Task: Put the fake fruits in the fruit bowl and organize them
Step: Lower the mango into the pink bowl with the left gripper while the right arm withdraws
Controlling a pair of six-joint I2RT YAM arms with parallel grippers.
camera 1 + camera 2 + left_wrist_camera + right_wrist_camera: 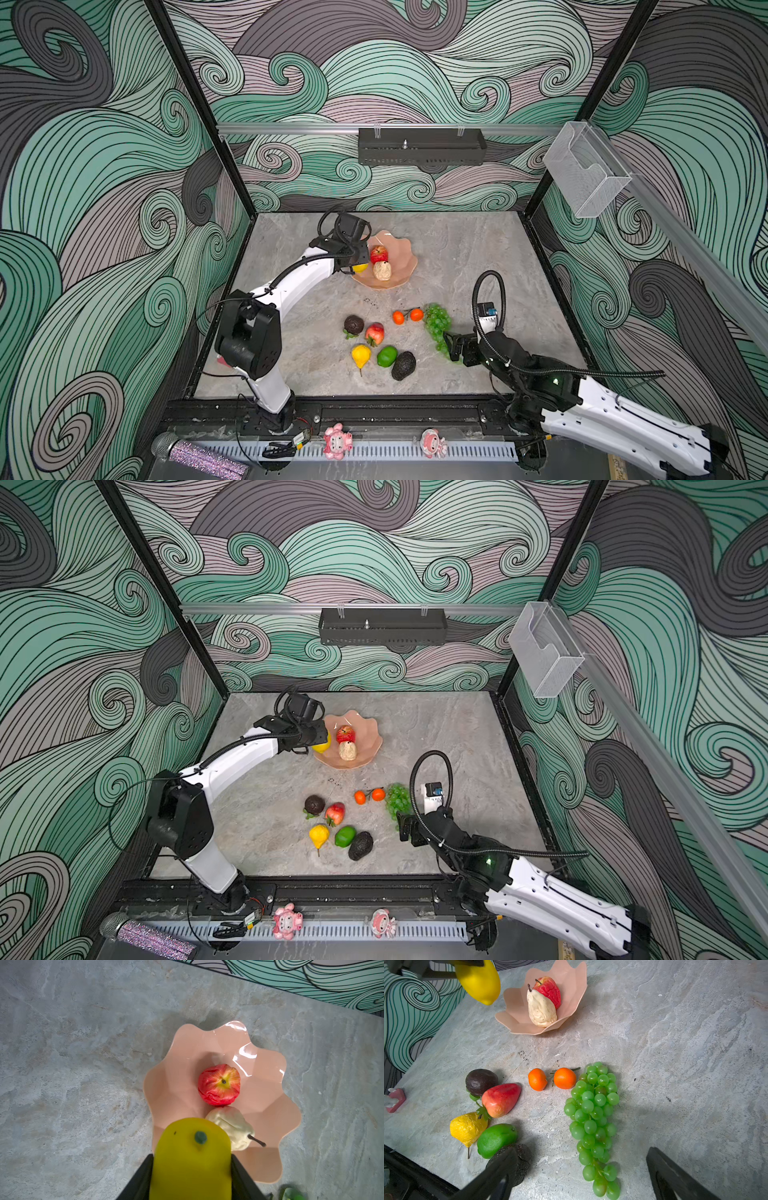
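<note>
The lemon [192, 1159] is clamped in your left claw [191, 1169], hanging at the rim of the fruit bowl [170, 1076], not released yet. Red apple [219, 1084] and pale pear [230, 1126] touch each other inside the bowl. You're mid-placement: carry it inward, lower, let go beside them. Your right claw [580, 1153] is spread wide over the grapes [591, 1109] on the table [685, 1043]; descend, close on the bunch.

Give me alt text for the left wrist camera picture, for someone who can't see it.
The left gripper holds a yellow plastic lemon over the rim of a shallow peach-pink wavy-edged bowl on a grey stone-look table. Inside, a red apple touches a pale cream pear.
</note>
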